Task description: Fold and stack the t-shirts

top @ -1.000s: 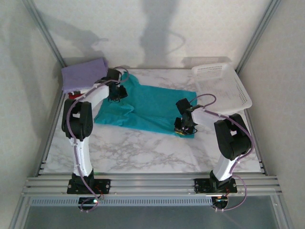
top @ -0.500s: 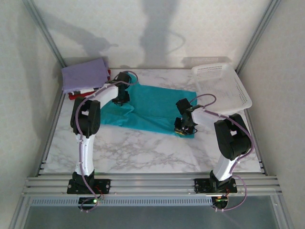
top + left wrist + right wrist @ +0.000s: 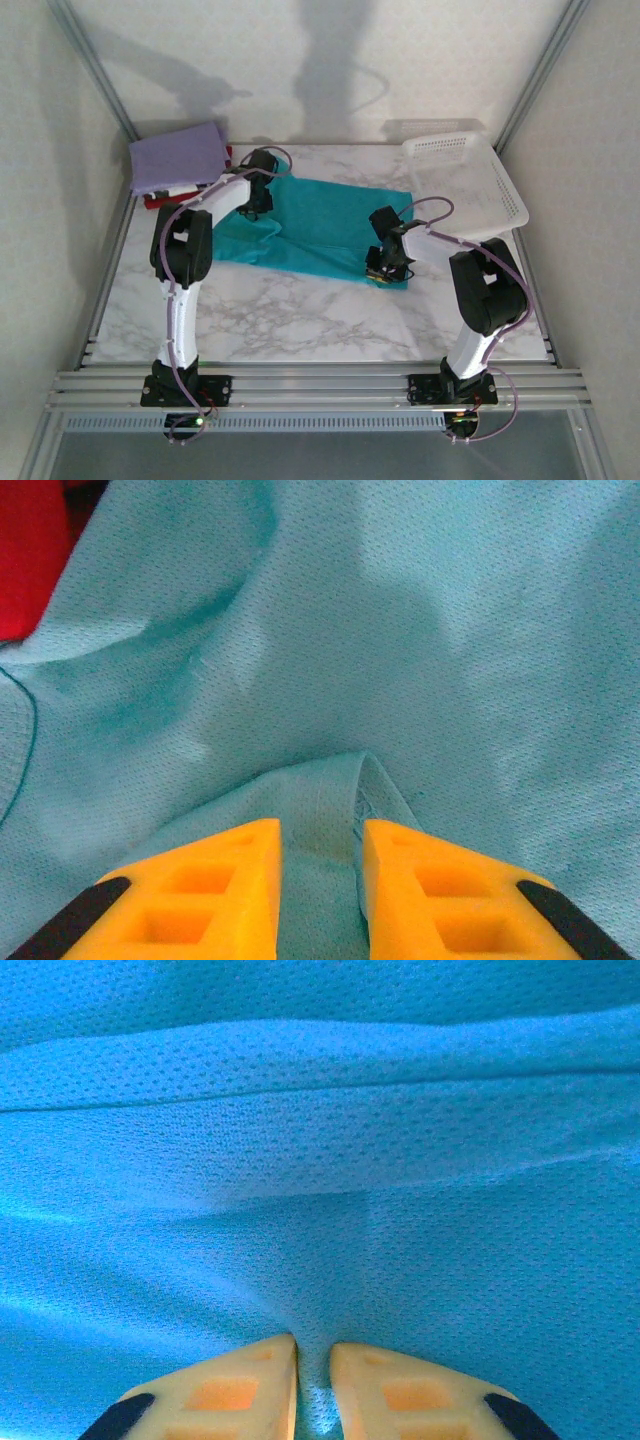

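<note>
Two pincers are at work here, and each has its jaws drawn in at the same teal t-shirt [image 3: 320, 215].

Look first at your left pincer [image 3: 320, 830]. Its yellow fingers [image 3: 230, 880] stand a narrow gap apart, and a raised ridge of teal cloth runs up between them. That is not yet a pinch on the fabric, but jaws about to close. Just ahead of the tips the cloth spreads out in soft creases. Ahead and off to the left of this pincer, a corner of the red t-shirt [image 3: 30, 550] shows past the teal edge.

Your right pincer [image 3: 313, 1345] is closed tighter. Its tips are almost touching, with a thin fold of teal cloth caught between them. Beyond the tips a long ridge of fabric lies across.

From above, the left pincer sits at the far-left end of the teal t-shirt. The right pincer sits at its near-right edge, so the garment is spread flat between the two. Beyond the left pincer and to its left, the folded lavender t-shirt [image 3: 178, 155] tops a pile at the corner of the marble table [image 3: 300, 310]. The white basket [image 3: 515, 205] stands to the right of the right pincer and further back, apart from the shirt.
</note>
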You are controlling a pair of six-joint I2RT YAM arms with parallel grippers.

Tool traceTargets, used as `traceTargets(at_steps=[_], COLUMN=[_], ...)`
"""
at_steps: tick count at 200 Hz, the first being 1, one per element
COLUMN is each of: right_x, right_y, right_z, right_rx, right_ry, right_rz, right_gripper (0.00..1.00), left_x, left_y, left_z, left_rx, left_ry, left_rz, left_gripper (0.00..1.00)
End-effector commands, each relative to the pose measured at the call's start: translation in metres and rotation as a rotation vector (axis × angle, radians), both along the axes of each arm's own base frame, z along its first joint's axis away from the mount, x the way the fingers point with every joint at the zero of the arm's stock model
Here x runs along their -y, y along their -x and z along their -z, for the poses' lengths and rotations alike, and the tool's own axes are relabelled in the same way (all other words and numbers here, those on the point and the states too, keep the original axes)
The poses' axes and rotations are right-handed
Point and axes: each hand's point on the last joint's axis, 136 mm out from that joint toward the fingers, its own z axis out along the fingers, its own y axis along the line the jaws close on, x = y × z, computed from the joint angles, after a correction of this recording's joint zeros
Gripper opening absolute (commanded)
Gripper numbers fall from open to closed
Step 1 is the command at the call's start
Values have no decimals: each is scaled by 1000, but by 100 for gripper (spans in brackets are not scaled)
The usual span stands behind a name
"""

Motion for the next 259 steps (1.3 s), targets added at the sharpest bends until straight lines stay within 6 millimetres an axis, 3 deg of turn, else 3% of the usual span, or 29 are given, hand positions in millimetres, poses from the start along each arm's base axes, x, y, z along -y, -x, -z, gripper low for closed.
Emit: traceTargets(at_steps=[1, 24, 82, 124, 179, 226, 259], right_x=[39, 38, 38, 39, 38, 39, 39], right_y=[56, 56, 56, 58, 56, 58, 56], right_z=[46, 47, 48, 49, 49, 49, 48], right_rx=[-212, -210, -216, -224, -221, -227, -226], right_ry=[179, 178, 177, 179, 180, 185, 188], right_rz=[-5, -7, -7, -6, -9, -12, -13], right_gripper=[20, 20, 20, 20, 20, 20, 20], left_x=[3, 0, -7, -14, -33, -26, -9], left_y=[2, 4, -3, -9, -13, -19, -22], left_z=[11, 15, 1, -18, -28, -30, -27], left_rx=[-32, -44, -7, 30, 51, 68, 63], left_ry=[-13, -29, -61, -46, 39, 205, 464], left_rz=[16, 15, -1, -24, -89, -92, -87], left_gripper=[26, 24, 3, 0, 0, 0, 0])
